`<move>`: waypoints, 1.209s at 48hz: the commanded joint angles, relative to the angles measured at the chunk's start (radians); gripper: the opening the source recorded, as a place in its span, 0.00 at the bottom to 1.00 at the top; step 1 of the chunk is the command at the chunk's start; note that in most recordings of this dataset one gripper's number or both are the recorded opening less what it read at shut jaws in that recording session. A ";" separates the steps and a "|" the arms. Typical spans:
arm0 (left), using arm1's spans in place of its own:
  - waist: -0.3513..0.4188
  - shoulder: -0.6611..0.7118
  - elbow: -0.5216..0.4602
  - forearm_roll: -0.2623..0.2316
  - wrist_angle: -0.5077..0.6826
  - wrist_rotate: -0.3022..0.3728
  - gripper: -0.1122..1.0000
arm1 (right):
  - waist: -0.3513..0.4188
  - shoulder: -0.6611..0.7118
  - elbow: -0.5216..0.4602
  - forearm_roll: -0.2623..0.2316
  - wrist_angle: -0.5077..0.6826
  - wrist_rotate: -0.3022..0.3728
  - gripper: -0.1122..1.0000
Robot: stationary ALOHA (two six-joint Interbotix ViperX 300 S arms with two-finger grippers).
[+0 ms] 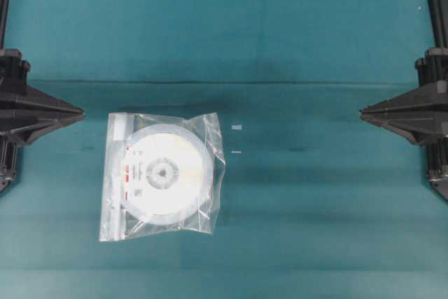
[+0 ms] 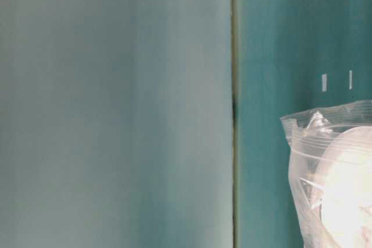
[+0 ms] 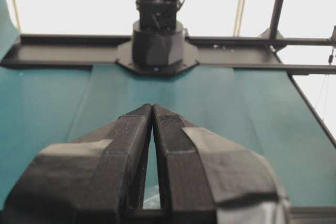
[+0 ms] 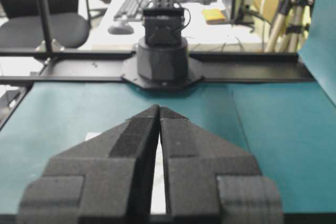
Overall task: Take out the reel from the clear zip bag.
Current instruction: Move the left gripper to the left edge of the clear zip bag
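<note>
the clear zip bag is lying flat on the teal table cover, left of centre in the overhead view, with the reel still fully inside it. you can see the white disc through the plastic, grey hub with its centre hole in the middle, and a small label with a red stripe along its left side. the bag's zip strip runs down the left edge, and the plastic is crinkled, especially at the top right corner.

left gripper sits at the left edge of the overhead view, fingertips pressed together and holding nothing. in its own wrist view the two black padded fingers meet at the tips. it's near the bag's upper left corner but not touching it.

right gripper is over at the right edge, well apart from the bag, and it's closed up the same way with nothing in it. the right wrist view shows the fingers tip to tip.

two small white marks sit on the cover just right of the bag.

the table-level view only catches the bag's corner and part of the reel at the lower right, bright and a bit blurred.
</note>
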 commanded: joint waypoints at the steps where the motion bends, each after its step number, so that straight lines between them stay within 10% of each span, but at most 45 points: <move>1: 0.020 0.035 -0.008 0.014 0.035 -0.060 0.23 | -0.005 0.018 -0.015 0.008 -0.009 0.005 0.20; 10: 0.029 0.046 -0.009 0.020 0.067 -0.233 0.08 | -0.006 0.080 -0.015 0.094 -0.005 0.120 0.10; 41: 0.054 0.206 0.015 0.018 0.267 -0.911 0.08 | -0.008 0.588 -0.201 0.126 -0.043 0.347 0.10; 58: 0.044 0.250 0.155 0.018 0.192 -1.022 0.08 | -0.008 0.667 -0.253 0.126 -0.043 0.365 0.10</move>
